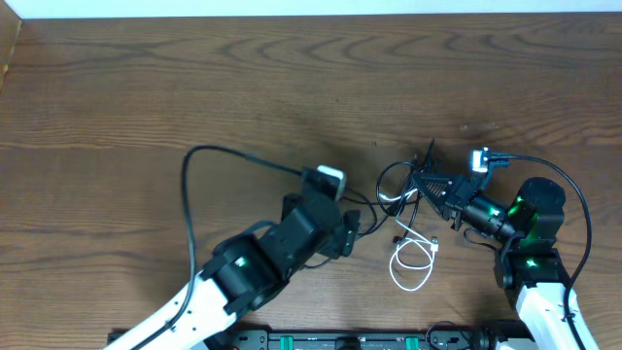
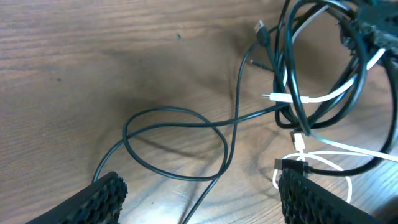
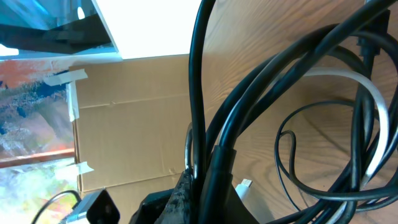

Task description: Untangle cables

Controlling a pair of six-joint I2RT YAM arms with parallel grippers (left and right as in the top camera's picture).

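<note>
Anchor black cords (image 3: 197, 74) at 3 o'clock in clamped right gripper (image 1: 432, 183); pinch tangle's 9 o'clock loop (image 2: 168, 111) with wide, empty left gripper (image 2: 199, 199).

Black cables (image 2: 288, 62); one white cord (image 2: 317, 98)

Overhead view straight down on brown wooden table (image 1: 194, 78), left wrist view low, close, facing thin black and white cables (image 2: 311, 98) at two o'clock, right wrist view nearest, sharing that tangle.
</note>
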